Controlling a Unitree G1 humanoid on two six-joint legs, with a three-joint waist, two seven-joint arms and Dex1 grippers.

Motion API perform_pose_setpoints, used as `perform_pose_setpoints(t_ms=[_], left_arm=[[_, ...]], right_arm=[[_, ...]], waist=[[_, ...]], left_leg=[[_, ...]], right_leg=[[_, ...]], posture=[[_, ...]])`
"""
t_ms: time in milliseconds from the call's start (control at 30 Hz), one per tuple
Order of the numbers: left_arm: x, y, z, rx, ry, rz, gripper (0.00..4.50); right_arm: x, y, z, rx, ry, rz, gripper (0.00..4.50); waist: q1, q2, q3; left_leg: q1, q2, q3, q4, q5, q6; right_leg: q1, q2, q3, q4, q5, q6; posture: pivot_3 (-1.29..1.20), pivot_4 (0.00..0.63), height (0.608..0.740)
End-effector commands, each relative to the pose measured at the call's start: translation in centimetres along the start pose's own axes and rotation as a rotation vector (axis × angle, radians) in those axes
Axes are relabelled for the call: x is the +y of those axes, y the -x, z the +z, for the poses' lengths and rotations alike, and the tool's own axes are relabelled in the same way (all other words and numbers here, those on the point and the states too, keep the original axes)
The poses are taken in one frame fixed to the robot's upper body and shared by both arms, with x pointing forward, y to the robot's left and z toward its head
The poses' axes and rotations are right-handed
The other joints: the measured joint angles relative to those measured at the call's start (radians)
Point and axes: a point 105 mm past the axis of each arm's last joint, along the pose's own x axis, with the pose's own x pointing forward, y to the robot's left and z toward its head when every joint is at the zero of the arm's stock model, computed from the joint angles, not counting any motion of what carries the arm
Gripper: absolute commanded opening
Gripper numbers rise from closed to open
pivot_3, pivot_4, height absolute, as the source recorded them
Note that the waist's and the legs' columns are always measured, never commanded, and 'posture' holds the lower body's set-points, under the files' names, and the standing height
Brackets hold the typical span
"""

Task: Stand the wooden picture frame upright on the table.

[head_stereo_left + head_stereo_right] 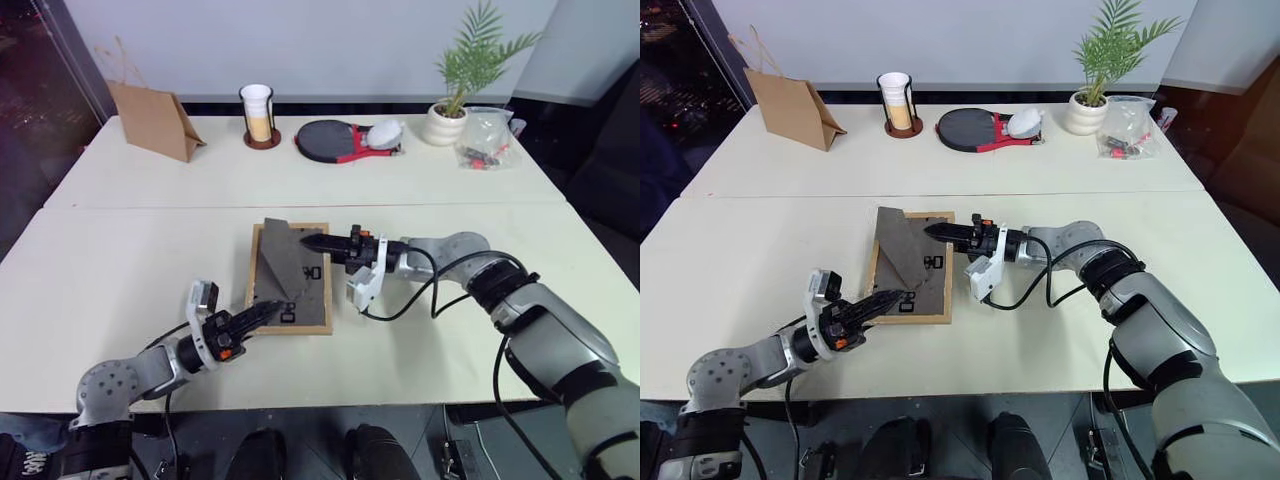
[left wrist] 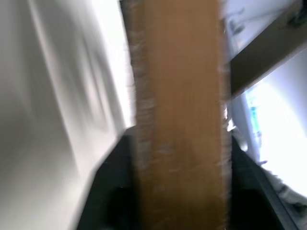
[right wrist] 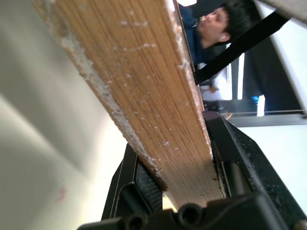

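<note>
The wooden picture frame (image 1: pixel 290 275) is held up off the table (image 1: pixel 120 270), just in front of the seam. Its dark back panel faces up and the fold-out stand (image 1: pixel 280 255) is lifted off it. My right gripper (image 1: pixel 312 241) reaches in level from the right and is shut on the frame's far right edge. In the right wrist view the wooden edge (image 3: pixel 144 96) is pinched between both black fingers. My left gripper (image 1: pixel 262 314) sits at the frame's near left corner. The left wrist view has the wooden edge (image 2: pixel 177 120) close up and blurred.
Along the far edge stand a brown paper bag (image 1: pixel 155 120), a cup on a coaster (image 1: pixel 258 115), a red and black paddle (image 1: pixel 335 140), a potted plant (image 1: pixel 450 115) and a clear plastic bag (image 1: pixel 487 138). A person (image 3: pixel 216 28) is in the right wrist view's background.
</note>
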Motion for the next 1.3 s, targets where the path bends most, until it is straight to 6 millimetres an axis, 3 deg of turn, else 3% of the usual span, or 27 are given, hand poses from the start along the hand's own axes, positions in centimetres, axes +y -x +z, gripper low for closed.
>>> perform_pose_setpoints(t_ms=[33, 67, 100, 233, 367, 500, 600, 767, 1000, 1300], left_arm=[[-1.6, 0.5, 0.6, 0.045, -0.169, 0.006, 3.87], [-2.1, 0.8, 0.7, 0.057, -0.207, 0.006, 4.4], [-2.8, 1.1, 0.9, 0.069, -0.252, 0.004, 4.46], [-5.2, 2.7, 2.1, 0.13, -0.497, 0.026, 4.46], [-6.7, 4.9, 4.5, 0.205, -0.813, 0.152, 4.46], [-7.8, 5.4, 8.1, 0.194, -1.036, 0.248, 4.46], [-7.8, 4.3, 9.5, 0.198, -1.153, 0.289, 4.46], [-7.9, 1.7, 10.0, 0.167, -1.214, 0.268, 4.46], [-8.2, -0.8, 9.1, 0.149, -1.209, 0.22, 4.46], [-8.5, -0.7, 8.8, 0.147, -1.2, 0.21, 4.46]], right_arm=[[-3.9, 0.4, -1.7, 0.028, -0.008, -0.108, 1.07], [-4.3, 0.6, -1.9, 0.032, -0.015, -0.113, 1.07], [-4.6, 0.8, -2.1, 0.035, -0.018, -0.115, 1.07], [-5.6, 1.8, -3.3, 0.067, -0.086, -0.109, 1.07], [-4.8, 3.1, -4.2, 0.099, -0.222, -0.021, 1.07], [-3.6, 3.4, -5.0, 0.169, -0.66, 0.018, 1.07], [-3.1, 3.2, -3.5, 0.065, -1.222, 0.101, 1.07], [-3.7, 3.0, -1.0, -0.133, -1.669, 0.233, 1.07], [-2.3, 2.1, -0.4, -0.159, -1.87, 0.286, 1.07], [2.2, 1.5, 0.6, -0.113, -1.991, 0.373, 1.07]], waist=[[-0.003, 0.0, 0.0], [-0.005, 0.0, 0.0], [-0.005, 0.0, 0.0], [-0.004, 0.0, 0.0], [-0.003, 0.0, 0.0], [0.0, 0.0, 0.001], [0.0, 0.001, 0.001], [0.002, 0.003, 0.002], [0.0, 0.003, 0.002], [0.0, 0.003, 0.002]], left_leg=[[0.0, 0.0, 0.0, 0.0, 0.0, 0.0], [0.0, 0.0, 0.0, 0.0, 0.0, 0.0], [0.0, 0.001, 0.0, 0.0, 0.0, 0.0], [0.0, 0.001, 0.0, -0.001, 0.0, 0.0], [0.001, 0.001, 0.0, -0.001, 0.0, 0.0], [0.001, 0.001, -0.001, 0.0, -0.001, 0.002], [0.002, 0.001, -0.002, 0.0, -0.002, 0.004], [0.001, 0.001, -0.003, -0.001, -0.003, 0.005], [0.0, 0.0, -0.002, -0.001, -0.003, 0.005], [-0.001, -0.001, -0.001, -0.001, -0.003, 0.005]], right_leg=[[0.0, 0.0, 0.0, 0.0, 0.0, 0.0], [0.0, 0.001, 0.0, 0.0, 0.0, 0.0], [0.0, 0.001, 0.0, 0.0, 0.0, 0.0], [0.0, 0.001, 0.0, 0.0, 0.0, 0.0], [0.0, 0.0, 0.0, -0.001, -0.002, -0.004], [0.004, 0.0, -0.003, -0.002, -0.002, -0.003], [0.006, -0.003, -0.005, -0.002, 0.0, 0.0], [0.004, -0.005, -0.007, -0.001, 0.0, 0.0], [0.001, -0.005, -0.007, -0.001, 0.0, 0.0], [0.0, -0.004, -0.006, -0.001, 0.0, 0.0]], posture=[[0.0, 0.15, 0.74], [0.0, 0.15, 0.74], [0.0, 0.15, 0.74], [0.0, 0.15, 0.74], [0.0, 0.15, 0.74], [0.0, 0.15, 0.74], [0.0, 0.15, 0.74], [0.0, 0.15, 0.74], [0.0, 0.15, 0.74], [0.0, 0.15, 0.74]])
